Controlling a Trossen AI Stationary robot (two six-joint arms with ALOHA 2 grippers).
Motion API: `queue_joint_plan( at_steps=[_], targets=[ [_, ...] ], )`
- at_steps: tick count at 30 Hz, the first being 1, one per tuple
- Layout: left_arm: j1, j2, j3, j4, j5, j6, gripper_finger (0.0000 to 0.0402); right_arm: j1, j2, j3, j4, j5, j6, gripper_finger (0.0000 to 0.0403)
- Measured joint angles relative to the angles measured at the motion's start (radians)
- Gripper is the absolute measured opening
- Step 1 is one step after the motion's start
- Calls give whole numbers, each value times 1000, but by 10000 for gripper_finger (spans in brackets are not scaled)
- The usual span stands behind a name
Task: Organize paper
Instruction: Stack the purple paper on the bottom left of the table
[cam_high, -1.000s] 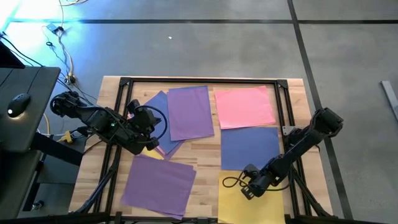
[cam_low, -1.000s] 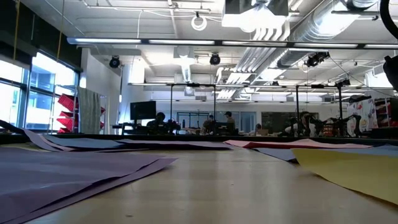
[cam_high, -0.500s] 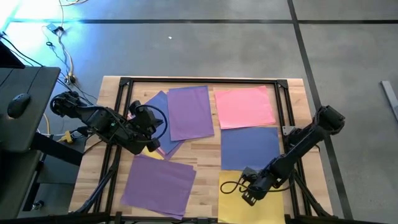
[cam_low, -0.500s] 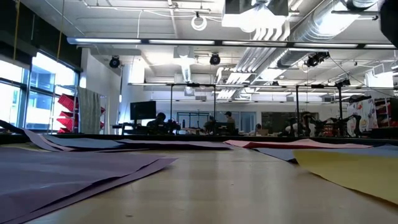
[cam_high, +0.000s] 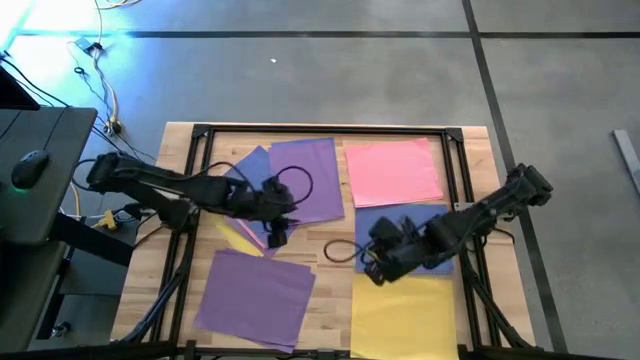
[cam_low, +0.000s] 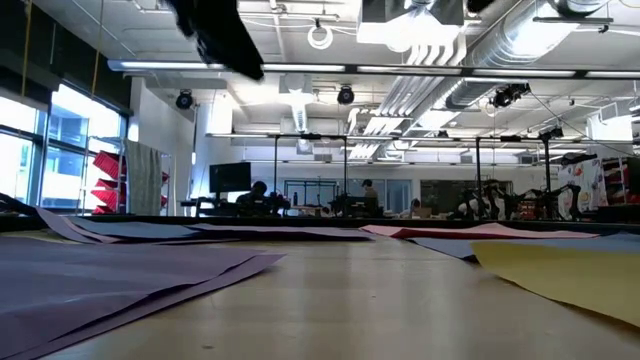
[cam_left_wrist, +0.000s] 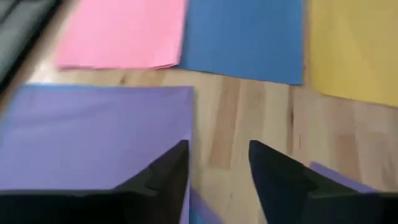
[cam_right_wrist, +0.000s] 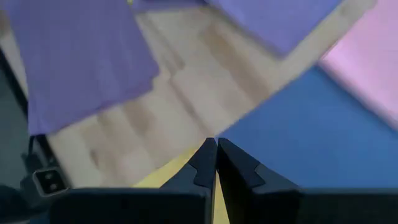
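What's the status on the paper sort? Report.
Left tool open, empty, over wood by the upper purple sheet. Right tool shut, empty, at the blue sheet edge. Paper lies spread out, some sheets overlapping. Nothing in the way.

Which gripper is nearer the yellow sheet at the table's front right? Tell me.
Right. The right gripper is shut, right at the yellow sheet's far edge. The left gripper is open over the purple sheets, across bare wood.

Wooden table (cam_high: 330, 245), black frame rails (cam_high: 196, 160), grey floor (cam_high: 330, 80), cables (cam_high: 100, 75), people at distant desks (cam_low: 340, 200)
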Motion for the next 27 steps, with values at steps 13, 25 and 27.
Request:
queue_joint_plan(
  at_steps=[13,25,27],
  targets=[
    [94,256,-200,354,33,345,198,-4,0,61,-127,33,-11,0],
    [126,446,-195,429,83,305,195,-4,0,60,-125,3,46,0],
    [126,449,-195,421,92,300,181,-4,0,60,-123,3,63,0]
  ],
)
